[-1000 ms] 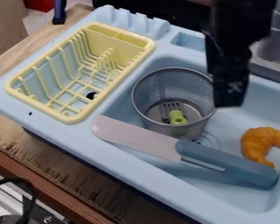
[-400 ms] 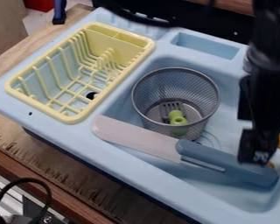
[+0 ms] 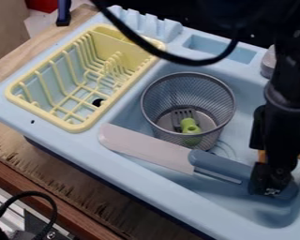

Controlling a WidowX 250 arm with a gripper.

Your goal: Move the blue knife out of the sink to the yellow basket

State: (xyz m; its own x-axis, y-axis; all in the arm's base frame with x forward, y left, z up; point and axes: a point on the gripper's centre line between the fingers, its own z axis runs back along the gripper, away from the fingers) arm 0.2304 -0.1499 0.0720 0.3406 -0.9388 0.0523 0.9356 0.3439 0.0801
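Blue-handled and pale-bladed, the knife [image 3: 218, 163] slants across the sink [image 3: 146, 177], its tip up by the rim near the yellow basket [image 3: 75, 127]. The black arm [image 3: 288, 101] has its jaws at the handle's butt end; how far open they are, or whether they have hold, I can't tell. A grip out there would likely let the long blade droop or twist when lifted. Swung low, it could knock the wire cup [image 3: 218, 121] close behind, or catch the basket's edge and come down askew.
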